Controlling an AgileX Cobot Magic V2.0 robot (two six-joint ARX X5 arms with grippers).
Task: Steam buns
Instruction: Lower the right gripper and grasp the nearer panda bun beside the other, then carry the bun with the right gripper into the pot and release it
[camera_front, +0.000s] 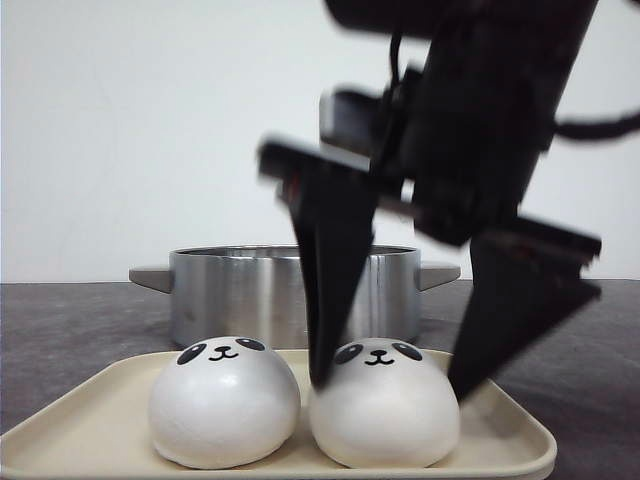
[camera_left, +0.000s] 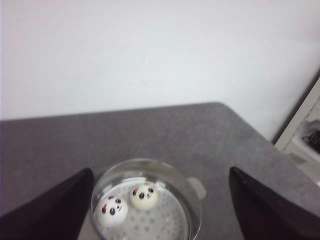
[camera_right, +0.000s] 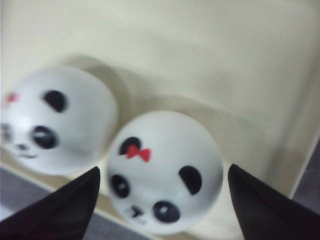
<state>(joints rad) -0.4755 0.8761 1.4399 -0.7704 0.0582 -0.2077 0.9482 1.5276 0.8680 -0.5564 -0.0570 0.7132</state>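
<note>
Two white panda-faced buns sit side by side on a cream tray (camera_front: 90, 400): the left bun (camera_front: 224, 400) and the right bun (camera_front: 385, 405). My right gripper (camera_front: 388, 390) is open and straddles the right bun, one black finger on each side, not touching it. In the right wrist view the right gripper (camera_right: 164, 167) frames that bun (camera_right: 170, 150), which has a red bow; the other bun (camera_right: 55, 120) lies beside it. My left gripper (camera_left: 161, 170) is open and empty, high above a steel pot (camera_left: 195, 210) holding two more buns (camera_left: 111, 210) (camera_left: 144, 196).
The steel pot (camera_front: 240, 290) with side handles stands on the dark grey table just behind the tray. The tray's raised rim (camera_right: 295, 145) is close to the right bun. A white shelf unit (camera_left: 307, 130) stands beyond the table's far corner.
</note>
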